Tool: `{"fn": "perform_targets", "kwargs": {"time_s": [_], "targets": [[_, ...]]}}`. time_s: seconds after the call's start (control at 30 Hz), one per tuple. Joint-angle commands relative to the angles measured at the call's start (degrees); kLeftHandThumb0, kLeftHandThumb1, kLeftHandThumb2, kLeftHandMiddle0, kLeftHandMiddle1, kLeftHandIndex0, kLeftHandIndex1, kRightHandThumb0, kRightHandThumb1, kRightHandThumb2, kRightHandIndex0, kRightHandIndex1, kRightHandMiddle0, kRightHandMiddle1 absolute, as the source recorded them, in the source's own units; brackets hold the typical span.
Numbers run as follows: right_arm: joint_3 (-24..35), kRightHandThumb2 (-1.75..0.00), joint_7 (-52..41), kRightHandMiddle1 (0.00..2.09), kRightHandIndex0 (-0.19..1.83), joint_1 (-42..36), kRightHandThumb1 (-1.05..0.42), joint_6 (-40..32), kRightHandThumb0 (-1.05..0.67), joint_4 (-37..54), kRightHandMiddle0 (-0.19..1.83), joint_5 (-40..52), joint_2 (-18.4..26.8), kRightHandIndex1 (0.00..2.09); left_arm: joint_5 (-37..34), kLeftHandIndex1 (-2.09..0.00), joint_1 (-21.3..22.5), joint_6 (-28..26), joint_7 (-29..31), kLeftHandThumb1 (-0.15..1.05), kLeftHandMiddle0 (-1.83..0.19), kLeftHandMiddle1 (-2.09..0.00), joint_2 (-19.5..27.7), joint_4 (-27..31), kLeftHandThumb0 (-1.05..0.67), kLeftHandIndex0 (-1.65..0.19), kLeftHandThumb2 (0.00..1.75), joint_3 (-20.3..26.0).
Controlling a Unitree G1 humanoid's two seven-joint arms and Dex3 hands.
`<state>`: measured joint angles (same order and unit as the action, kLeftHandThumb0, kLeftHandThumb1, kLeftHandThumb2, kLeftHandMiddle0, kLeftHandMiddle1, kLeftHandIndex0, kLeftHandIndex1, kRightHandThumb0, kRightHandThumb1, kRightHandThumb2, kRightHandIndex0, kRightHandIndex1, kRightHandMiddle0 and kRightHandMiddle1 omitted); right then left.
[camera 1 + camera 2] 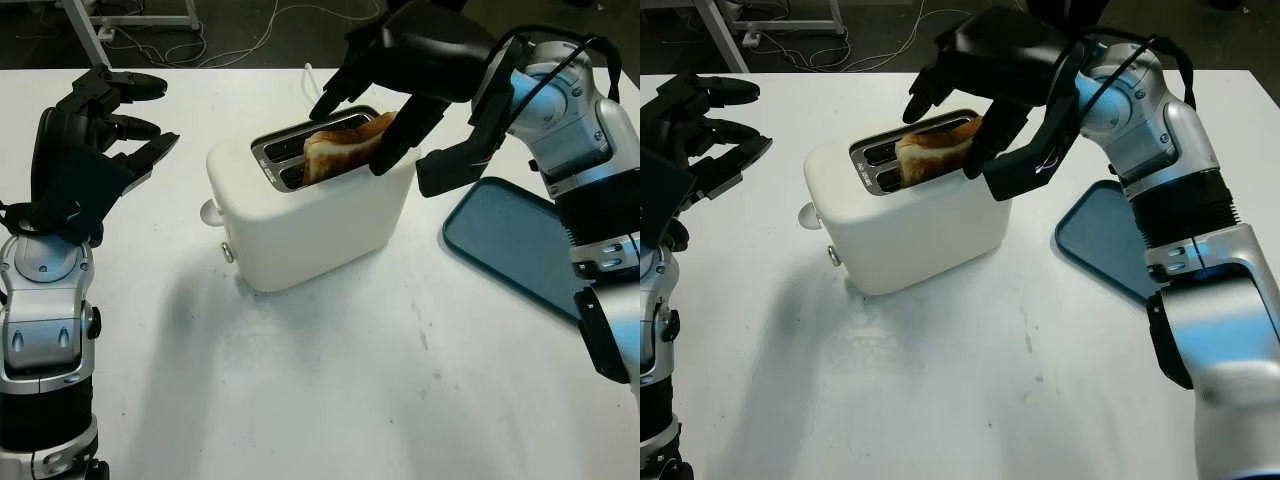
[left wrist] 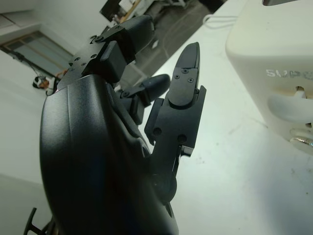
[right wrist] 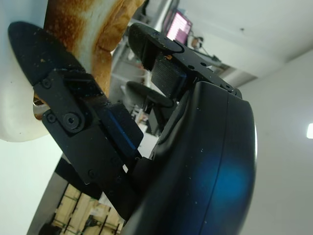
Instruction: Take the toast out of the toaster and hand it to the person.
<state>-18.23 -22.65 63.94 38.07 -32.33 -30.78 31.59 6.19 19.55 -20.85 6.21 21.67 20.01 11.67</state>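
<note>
A: Where's the toast (image 1: 345,145)?
B: In the toaster (image 1: 310,205) mid-table, lower part hidden in the slot.
A: Right hand (image 1: 375,110)?
B: Fingers either side of the slice; actual contact is unclear. Left hand (image 1: 95,140) open near the left edge.

I count one toaster (image 1: 310,215) with one toast (image 1: 345,145) in it. One blue tray (image 1: 510,240) sits at the surface's right edge.

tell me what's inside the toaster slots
One slice of toast sticks up from the slot of the toaster nearer the robot, the right hand's fingers either side of it. The far slot looks empty; its depths and the slice's lower part are hidden.
</note>
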Motion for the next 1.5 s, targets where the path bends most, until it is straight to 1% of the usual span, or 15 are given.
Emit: {"fn": "perform_targets", "kwargs": {"time_s": [0.0,0.2,0.33,0.57,0.83,0.97,1.0,1.1,1.13,1.23,1.3,1.37,1.4,1.43,1.47], "targets": [[-0.91,-0.01,0.99,0.00,0.45,0.79,-0.64,1.14,-0.98,-0.99,0.87,-1.52,-0.16,0.89,0.06,-0.82,0.41,1.17,-0.24,0.92,-0.35,-1.17,0.34,-0.19,-0.27,-0.38,0.16,0.02],[-1.22,0.00,4.19,0.02,0.49,1.23,-0.65,1.49,-0.92,-2.47,0.89,-3.16,-0.38,0.86,0.01,-0.82,0.38,0.45,-0.38,0.92,-0.33,-1.17,0.17,0.04,-0.27,-0.37,0.16,0.11],[-1.71,0.00,6.60,0.02,0.53,1.45,-0.65,1.55,-0.83,-3.49,0.91,-4.32,-0.54,0.84,-0.05,-0.82,0.27,0.76,-0.71,0.92,-0.33,-1.17,-0.14,0.12,-0.28,-0.37,0.17,0.15],[-2.81,-0.02,10.46,0.04,0.59,1.72,-0.74,1.35,-0.78,-3.49,0.94,-7.48,-0.60,0.81,-0.08,-0.81,0.13,0.21,-0.73,0.92,-0.32,-1.17,-0.13,0.59,-0.26,-0.37,0.18,0.23],[-3.91,0.00,11.90,0.06,0.65,1.68,-0.69,1.35,-0.69,-3.60,0.98,-9.06,-0.99,0.78,0.10,-0.80,-0.08,-0.08,-0.95,0.92,-0.32,-1.15,0.04,0.80,-0.26,-0.37,0.19,0.05],[-4.34,0.00,12.37,0.06,0.68,1.59,-0.63,1.43,-0.58,-3.65,1.00,-9.87,-0.98,0.77,-0.18,-0.80,-0.16,-0.11,-0.97,0.92,-0.32,-1.14,-0.11,0.80,-0.27,-0.37,0.18,0.23],[-4.44,0.00,12.24,0.06,0.68,1.63,-0.61,1.72,-0.51,-3.77,1.00,-9.81,-0.84,0.76,-0.42,-0.80,-0.16,0.17,-0.99,0.92,-0.32,-1.14,-0.27,0.68,-0.26,-0.37,0.19,0.35],[-4.51,0.00,12.54,0.07,0.73,1.78,-0.60,2.81,-0.41,-4.61,1.03,-9.30,-0.67,0.78,-0.49,-0.80,-0.22,0.60,-1.07,0.92,-0.32,-1.15,-0.30,0.44,-0.26,-0.37,0.18,0.42],[-4.47,0.00,12.87,0.09,0.82,1.87,-0.60,3.23,-0.36,-5.07,1.08,-9.25,-0.65,0.88,-0.33,-0.80,-0.24,0.45,-1.08,0.92,-0.33,-1.15,-0.27,0.56,-0.26,-0.37,0.18,0.36],[-4.56,-0.02,13.68,0.17,0.97,2.26,-0.64,3.91,-0.29,-5.99,1.24,-9.99,-0.12,1.07,-0.03,-0.79,-0.27,0.22,-1.00,0.92,-0.32,-1.15,-0.12,0.66,-0.25,-0.37,0.19,0.24],[-4.52,-0.02,14.70,0.25,1.01,2.36,-0.67,4.43,-0.28,-6.54,1.29,-10.41,0.28,1.30,-0.17,-0.79,-0.22,-0.11,-0.98,0.92,-0.32,-1.14,-0.21,0.71,-0.25,-0.37,0.19,0.29],[-4.49,-0.02,15.01,0.34,1.05,2.31,-0.70,3.87,-0.32,-6.07,1.27,-11.21,0.94,1.53,-0.63,-0.78,-0.10,-0.46,-1.03,0.92,-0.31,-1.14,-0.58,0.74,-0.25,-0.36,0.19,0.46],[-4.55,-0.01,15.47,0.40,1.06,2.26,-0.72,3.44,-0.40,-5.63,1.26,-12.01,1.30,1.63,-0.54,-0.78,-0.09,-0.57,-1.08,0.92,-0.31,-1.14,-0.60,0.76,-0.26,-0.36,0.19,0.42],[-4.60,-0.01,17.08,0.60,1.08,2.15,-0.76,3.24,-0.51,-5.25,1.21,-13.31,1.63,1.69,-0.34,-0.78,-0.10,-0.74,-1.15,0.92,-0.31,-1.13,-0.57,0.84,-0.26,-0.37,0.18,0.35],[-4.75,-0.01,18.95,0.88,1.10,2.11,-0.79,3.23,-0.58,-5.02,1.13,-14.75,1.91,1.72,-0.10,-0.78,-0.13,-0.75,-1.20,0.92,-0.31,-1.13,-0.51,0.91,-0.27,-0.37,0.18,0.25]]}}
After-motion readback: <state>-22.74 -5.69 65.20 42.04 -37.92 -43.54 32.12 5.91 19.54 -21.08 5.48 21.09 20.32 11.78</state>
